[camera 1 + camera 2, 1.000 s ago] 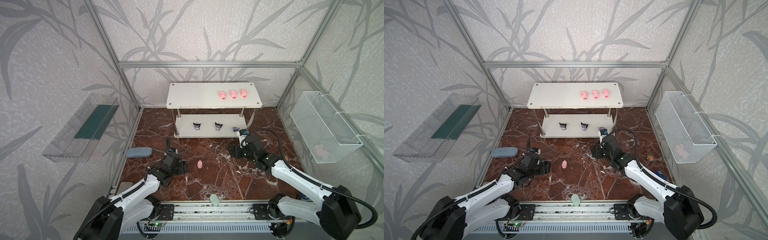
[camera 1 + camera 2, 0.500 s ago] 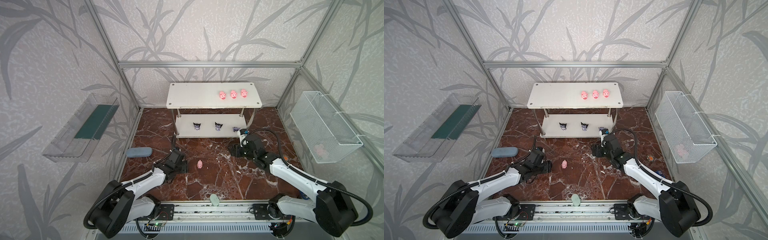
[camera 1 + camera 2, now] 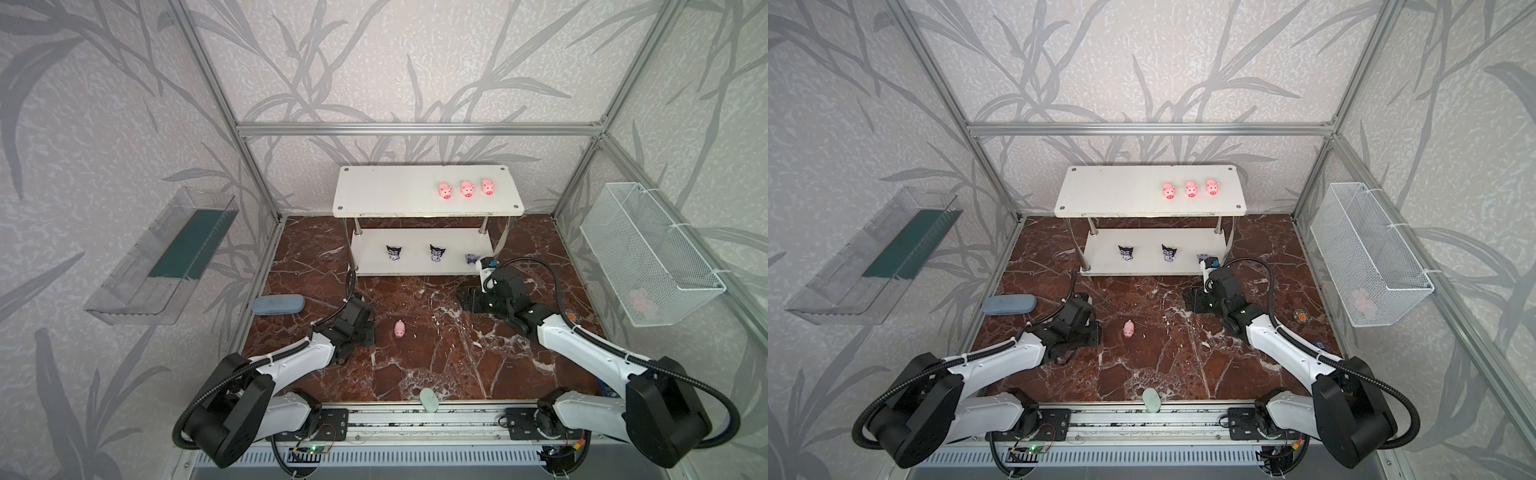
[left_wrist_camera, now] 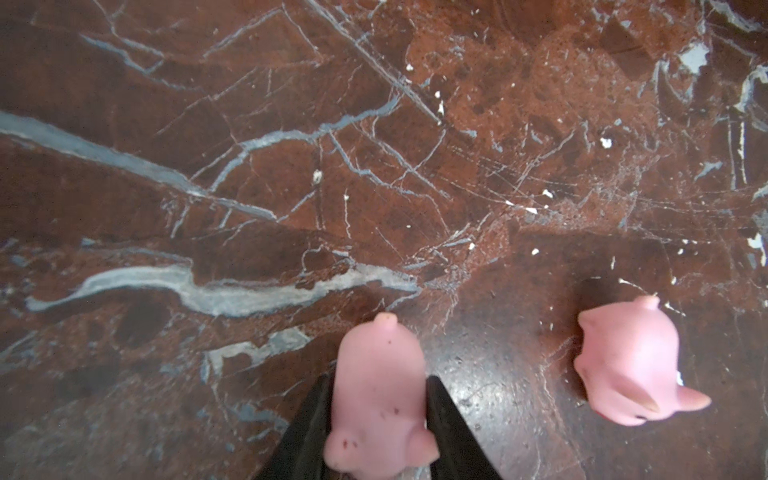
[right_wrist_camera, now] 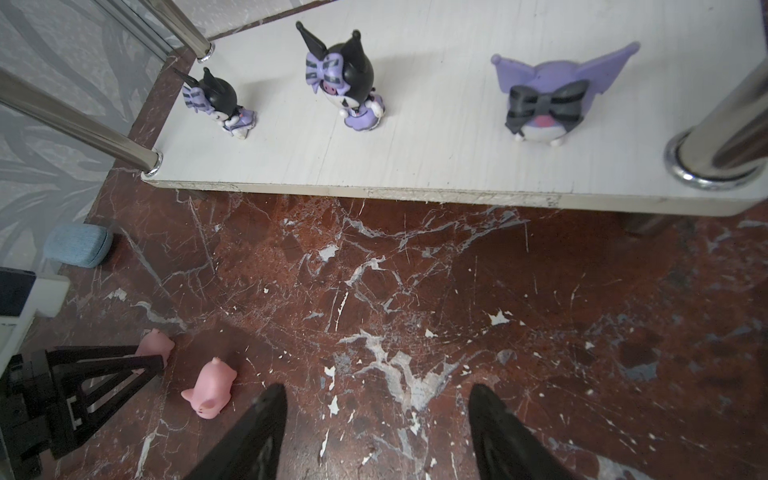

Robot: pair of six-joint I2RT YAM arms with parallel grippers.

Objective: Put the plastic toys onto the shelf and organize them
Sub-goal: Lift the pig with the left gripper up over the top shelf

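Nearest, a pale green oval (image 3: 429, 400) lies at the front edge of the brown marble desk (image 3: 436, 357). Just beyond it, the left fingers (image 4: 307, 432) are closed on a pink pig (image 4: 380, 390), one black finger pressed to each flank; whether the pig touches the desk is hard to tell. A second pig (image 3: 400, 329) lies loose just beside them. Farther back, the right fingers (image 5: 264, 432) stand wide apart and empty, low in front of the shelf (image 3: 386, 195). Three dark figurines (image 5: 345, 79) with pointed ears stand spaced along its lower board, and three more pigs (image 3: 467, 189) sit in a row on the top board's right half.
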